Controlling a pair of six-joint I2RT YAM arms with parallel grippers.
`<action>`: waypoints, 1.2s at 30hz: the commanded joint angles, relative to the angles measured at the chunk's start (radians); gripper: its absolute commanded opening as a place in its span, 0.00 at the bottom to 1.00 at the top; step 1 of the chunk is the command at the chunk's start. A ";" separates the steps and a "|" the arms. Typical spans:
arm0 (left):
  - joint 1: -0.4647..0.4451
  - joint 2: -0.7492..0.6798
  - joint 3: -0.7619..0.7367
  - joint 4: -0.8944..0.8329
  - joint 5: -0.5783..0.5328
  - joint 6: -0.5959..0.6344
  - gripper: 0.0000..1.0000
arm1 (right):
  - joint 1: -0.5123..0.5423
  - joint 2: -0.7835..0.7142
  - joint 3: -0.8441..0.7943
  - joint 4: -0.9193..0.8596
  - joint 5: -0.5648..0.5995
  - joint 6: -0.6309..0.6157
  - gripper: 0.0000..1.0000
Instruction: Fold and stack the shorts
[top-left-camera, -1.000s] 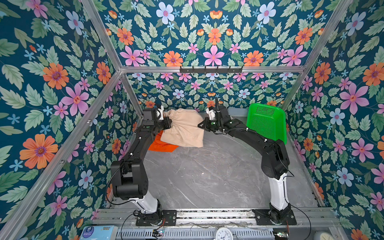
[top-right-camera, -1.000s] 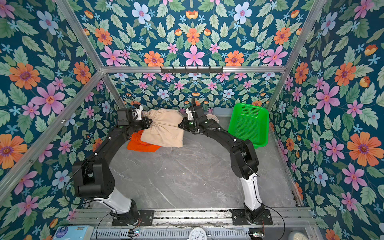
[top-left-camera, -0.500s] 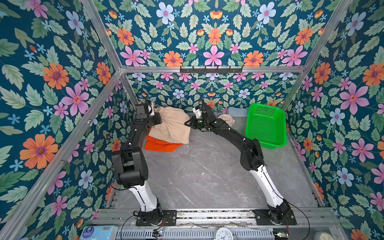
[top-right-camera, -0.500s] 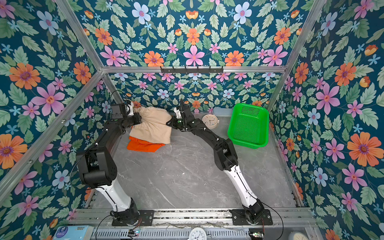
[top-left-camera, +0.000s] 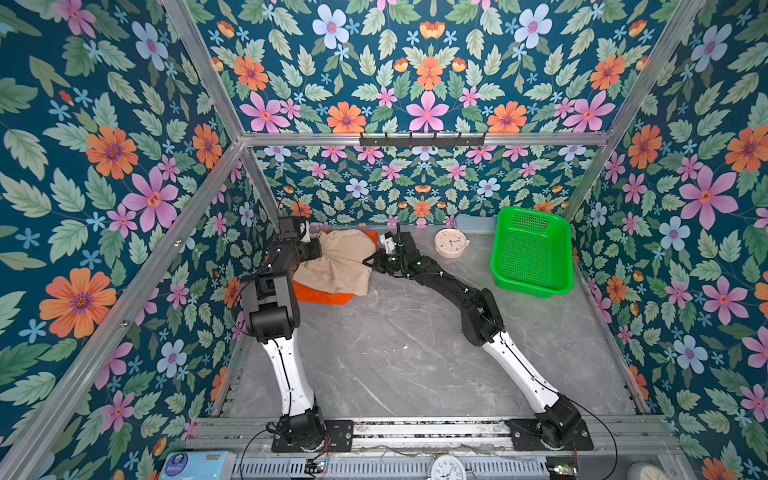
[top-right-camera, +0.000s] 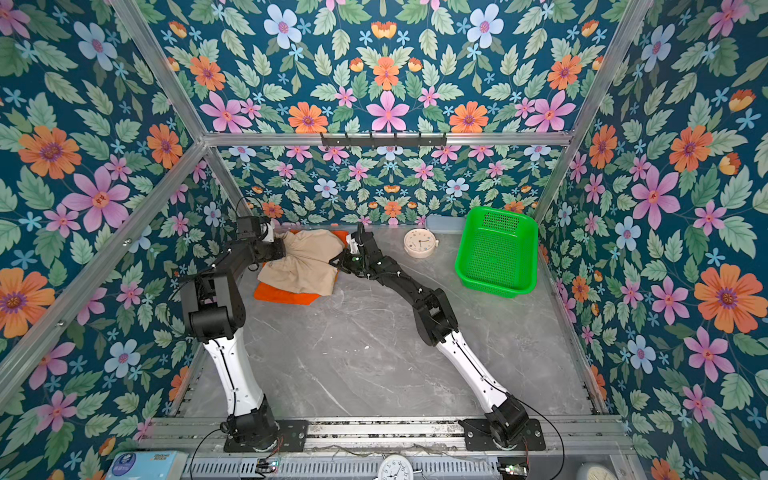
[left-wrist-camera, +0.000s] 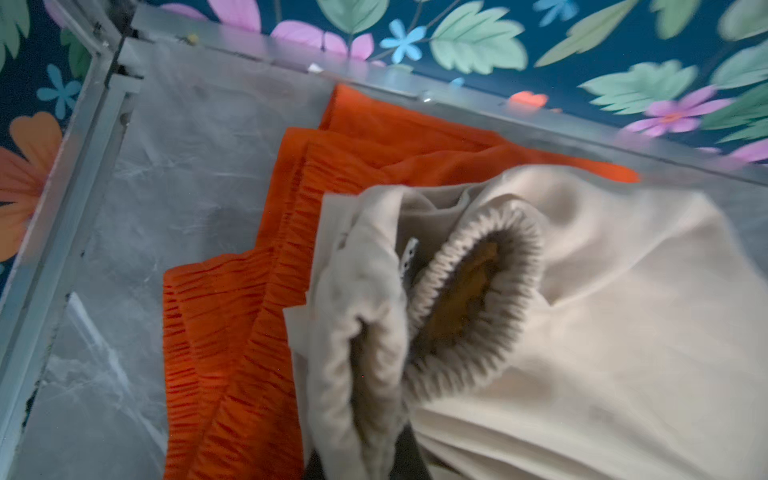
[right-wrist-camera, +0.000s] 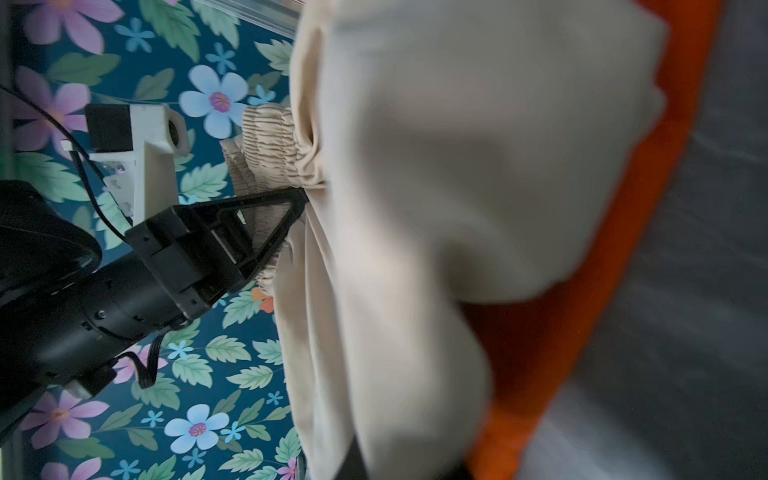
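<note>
Two pairs of shorts, two grippers. The left gripper (right-wrist-camera: 297, 199) has its jaws clamped on the gathered waistband of the beige shorts (top-left-camera: 340, 266). The right gripper (top-left-camera: 370, 263) sits at that pair's opposite edge; gripping or loose, I cannot tell. The orange shorts (top-left-camera: 322, 296) lie underneath, between both sets of jaws. One green basket (top-left-camera: 530, 253) stands well apart, beyond the right jaws.

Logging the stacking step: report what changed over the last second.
Both arms carried the beige shorts leftward, over the orange shorts. The left gripper stays clamped on the beige waistband; whether the right gripper has let go cannot be told. The orange shorts have not moved.
</note>
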 joint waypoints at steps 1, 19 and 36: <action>0.012 0.061 0.056 -0.002 -0.134 0.025 0.16 | -0.001 -0.008 -0.003 0.012 0.007 0.013 0.30; 0.005 -0.512 -0.298 0.209 -0.102 -0.080 0.80 | -0.028 -0.738 -0.688 -0.074 0.235 -0.392 0.62; -0.200 -0.997 -1.314 0.980 -0.435 -0.017 1.00 | -0.300 -1.613 -1.670 0.015 0.691 -0.779 0.99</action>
